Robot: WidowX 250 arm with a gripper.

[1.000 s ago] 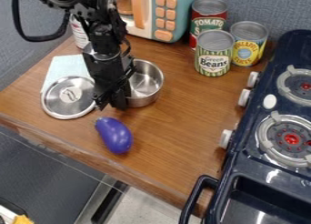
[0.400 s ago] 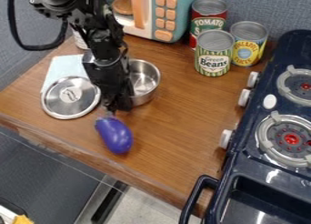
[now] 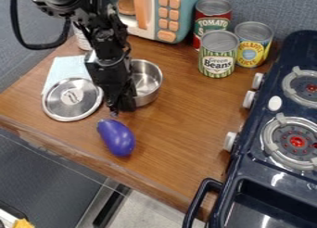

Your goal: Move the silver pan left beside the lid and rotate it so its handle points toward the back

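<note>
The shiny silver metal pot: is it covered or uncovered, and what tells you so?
Uncovered: the round silver metal lid lies apart from the pot, whose inner wall shows through its open top.

from afar i view a purple eggplant (image 3: 116,137), left of center; a brown wood-grain counter (image 3: 176,134), center; a green-striped can (image 3: 217,60), upper right; a navy stove (image 3: 255,169), right of frame.
</note>
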